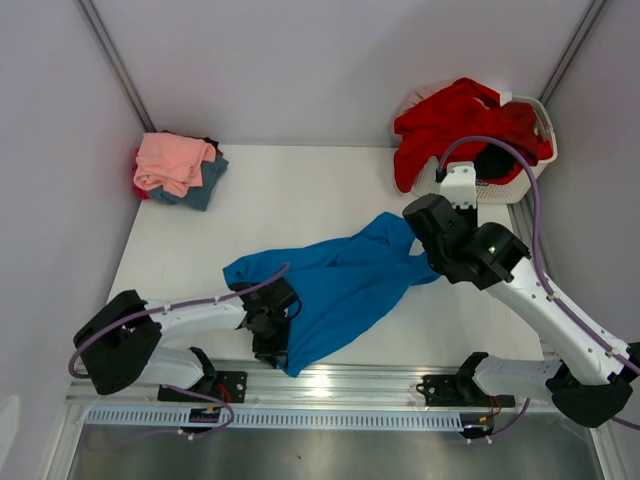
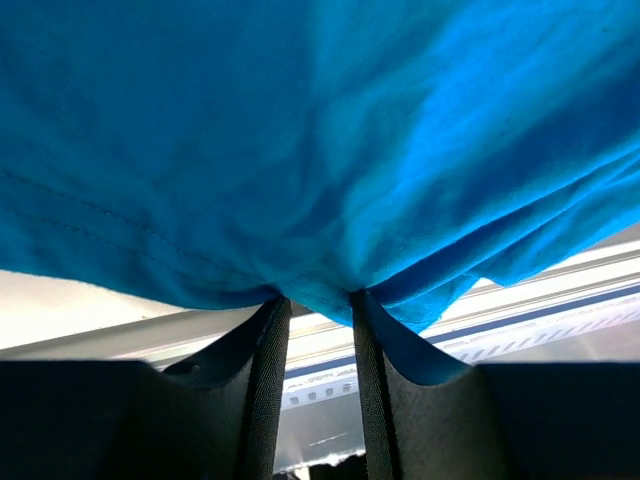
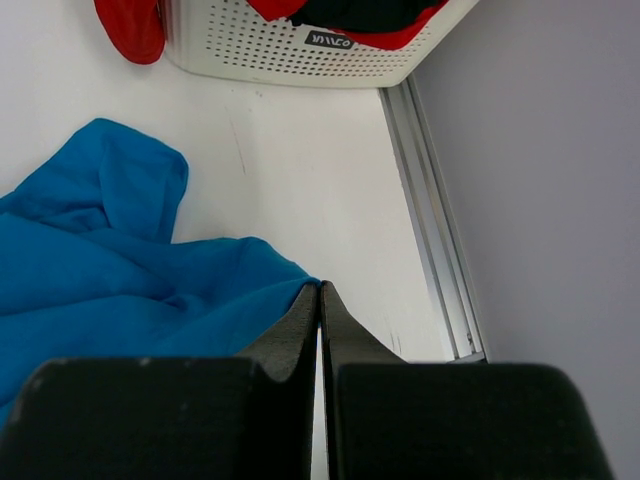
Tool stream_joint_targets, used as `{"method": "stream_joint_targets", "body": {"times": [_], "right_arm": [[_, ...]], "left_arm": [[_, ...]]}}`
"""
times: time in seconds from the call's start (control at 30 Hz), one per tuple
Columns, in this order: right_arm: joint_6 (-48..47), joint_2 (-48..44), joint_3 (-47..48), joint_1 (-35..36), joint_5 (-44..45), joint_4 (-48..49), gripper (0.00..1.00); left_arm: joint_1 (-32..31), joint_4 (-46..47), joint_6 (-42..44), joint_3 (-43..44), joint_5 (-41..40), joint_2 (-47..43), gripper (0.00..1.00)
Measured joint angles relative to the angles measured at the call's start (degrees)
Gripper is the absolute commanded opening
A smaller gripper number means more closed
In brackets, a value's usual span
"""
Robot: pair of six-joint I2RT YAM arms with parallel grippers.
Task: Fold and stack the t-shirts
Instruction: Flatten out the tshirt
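L gripper (image 2: pixel 315 305): jaws part open, blue tee (image 2: pixel 320 150) bunched over tips; gripped or not, can't tell. R gripper (image 3: pixel 319 290): pressed closed, tee edge touching tip. Basket (image 3: pixel 290 50) w/ red tee (image 3: pixel 130 25) beyond R; folded stack (image 1: pixel 180 165) well beyond L.

A white tabletop (image 1: pixel 300 190) spreads ahead of the left tool (image 2: pixel 320 300) and the right tool (image 3: pixel 320 295). Plain pale walls (image 1: pixel 330 60) close it beyond them and at both sides. Just right of the right tool, a metal rail (image 3: pixel 430 230) follows the foot of the wall. The light is soft and even.
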Motion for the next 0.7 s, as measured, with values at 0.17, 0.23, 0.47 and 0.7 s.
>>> {"method": "stream_joint_targets", "body": {"times": [0.17, 0.23, 0.47, 0.7], "right_arm": [[0.02, 0.46, 0.39, 0.28, 0.02, -0.13, 0.00], [0.00, 0.63, 0.39, 0.48, 0.07, -0.20, 0.00], [0.00, 0.94, 0.50, 0.92, 0.55, -0.24, 0.00], [-0.04, 0.96, 0.61, 1.03, 1.27, -0.33, 0.00]], "left_arm": [[0.00, -1.42, 0.22, 1.29, -0.59, 1.64, 0.08], [0.00, -1.86, 0.96, 1.90, -0.76, 2.84, 0.00], [0.00, -4.33, 2.03, 5.09, -0.59, 7.26, 0.00], [-0.44, -5.77, 2.16, 5.81, -2.64, 5.97, 0.01]]}}
